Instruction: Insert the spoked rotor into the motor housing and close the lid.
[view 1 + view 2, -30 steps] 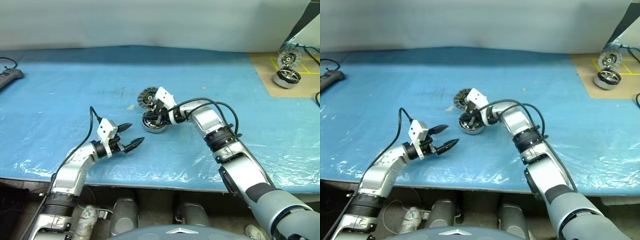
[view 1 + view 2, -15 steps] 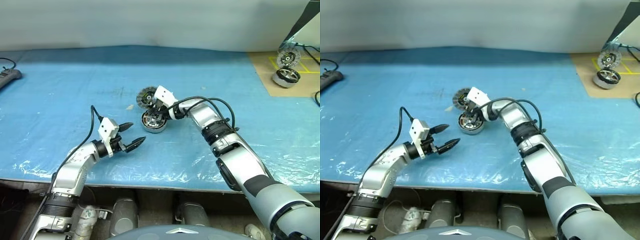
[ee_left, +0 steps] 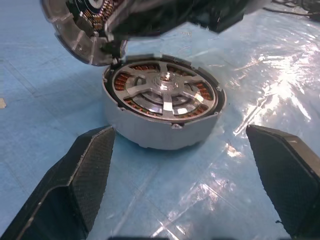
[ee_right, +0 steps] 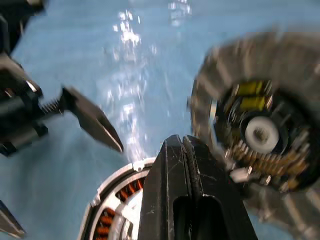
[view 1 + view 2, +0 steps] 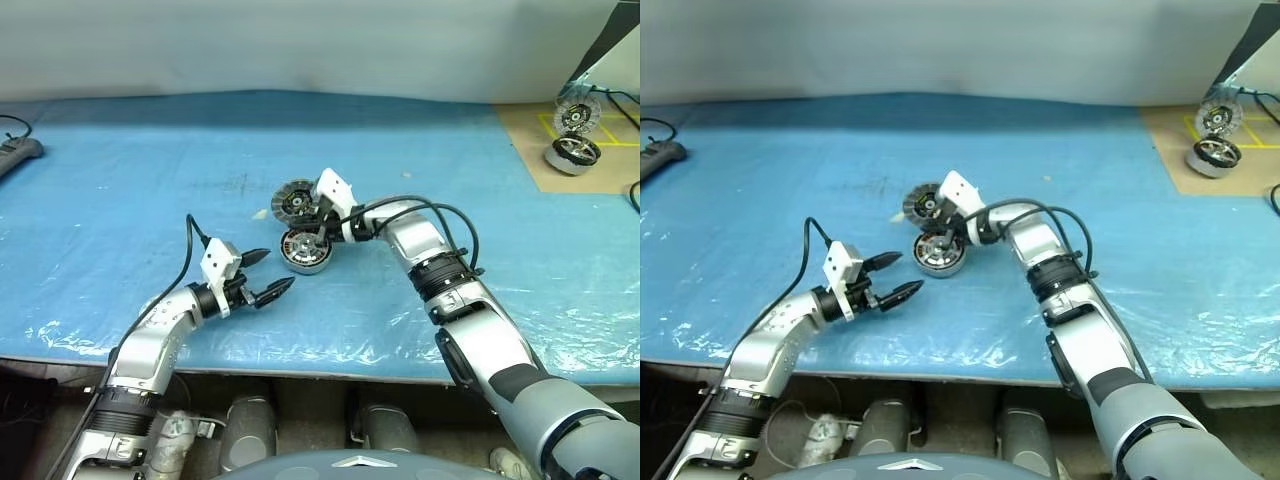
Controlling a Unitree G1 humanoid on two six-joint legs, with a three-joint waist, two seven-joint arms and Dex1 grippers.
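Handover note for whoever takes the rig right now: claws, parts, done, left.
Left claw: open, holding nothing, hovering over the blue table cover beside the motor housing.
Right claw: shut, above the housing, right beside the lid; whether it grips the lid I cannot tell.
Spoked rotor: sits inside the housing, copper windings showing around it.
Lid: tilted up on edge just behind the housing, not on it.
Done: rotor inserted.
Left: lay the lid flat on the housing and close it.
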